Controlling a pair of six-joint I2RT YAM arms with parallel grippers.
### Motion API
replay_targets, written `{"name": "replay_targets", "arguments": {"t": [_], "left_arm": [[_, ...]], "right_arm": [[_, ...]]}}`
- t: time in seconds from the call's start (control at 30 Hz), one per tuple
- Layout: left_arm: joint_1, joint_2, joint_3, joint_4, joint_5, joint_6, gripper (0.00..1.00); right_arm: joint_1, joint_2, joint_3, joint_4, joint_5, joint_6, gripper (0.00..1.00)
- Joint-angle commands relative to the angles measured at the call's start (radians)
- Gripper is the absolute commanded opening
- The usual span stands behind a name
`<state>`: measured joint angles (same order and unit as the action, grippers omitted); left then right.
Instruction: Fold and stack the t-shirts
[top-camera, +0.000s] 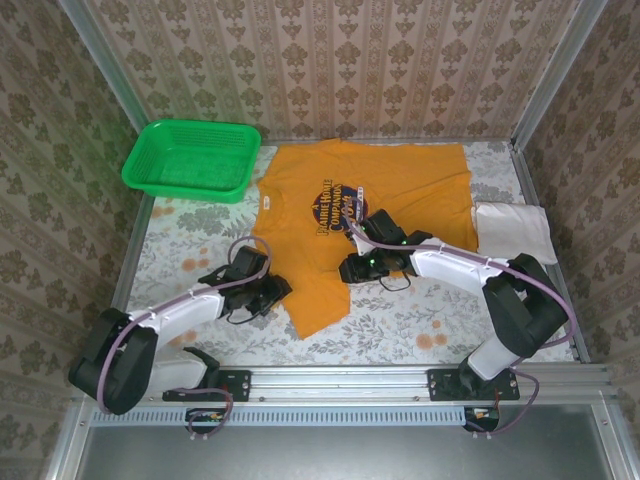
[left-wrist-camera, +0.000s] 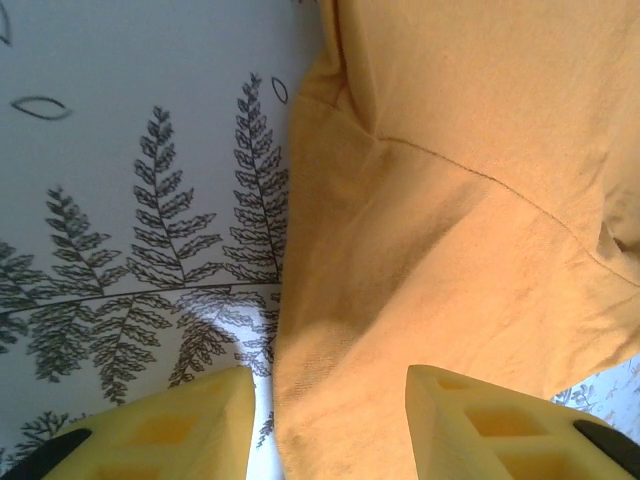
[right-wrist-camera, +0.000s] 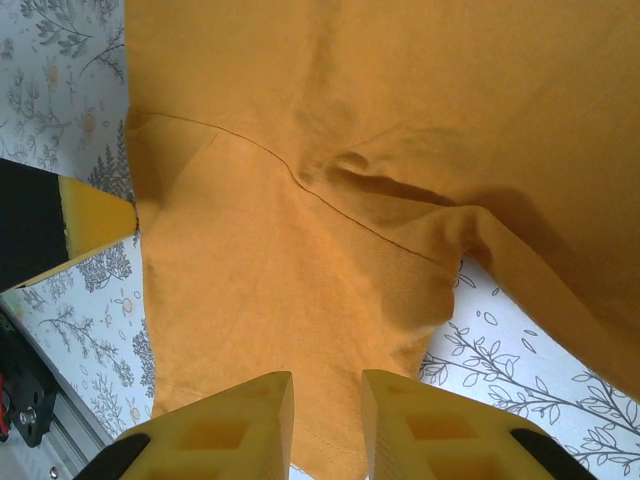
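My left claw (left-wrist-camera: 330, 385) is straddling, wide, the edge of the mustard-orange t-shirt (top-camera: 400, 190), spread flat; my right claw (right-wrist-camera: 327, 390) is hovering narrowly parted above it. The white t-shirt (top-camera: 512, 230) is lying alongside.

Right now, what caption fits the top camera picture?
Left gripper and right gripper flank the orange t-shirt sleeve; green basket sits behind.

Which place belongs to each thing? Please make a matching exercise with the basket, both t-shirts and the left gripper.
Things:
1. green basket
2. orange t-shirt
3. white t-shirt
4. left gripper

Places:
A. folded at the right edge of the table
B. far left corner
C. at the near sleeve of the orange t-shirt
D. spread in the middle, print up

Pairs: 1-B, 2-D, 3-A, 4-C
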<state>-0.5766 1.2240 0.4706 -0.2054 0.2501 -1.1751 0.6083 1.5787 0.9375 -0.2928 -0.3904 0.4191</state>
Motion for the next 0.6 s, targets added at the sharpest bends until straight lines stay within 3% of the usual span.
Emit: {"name": "replay_targets", "arguments": {"t": [0.0, 0.23, 0.57], "left_arm": [[-0.005, -0.024, 0.001, -0.072, -0.043, -0.001, 0.44], [0.000, 0.003, -0.012, 0.022, -0.016, -0.026, 0.35], [-0.006, 0.053, -0.001, 0.039, 0.004, -0.023, 0.34]], "right_arm": [[-0.001, -0.023, -0.024, 0.008, -0.008, 0.009, 0.26], [0.000, -0.019, -0.024, 0.020, -0.004, 0.017, 0.25], [-0.002, -0.028, -0.030, 0.013, 0.002, 0.015, 0.25]]}}
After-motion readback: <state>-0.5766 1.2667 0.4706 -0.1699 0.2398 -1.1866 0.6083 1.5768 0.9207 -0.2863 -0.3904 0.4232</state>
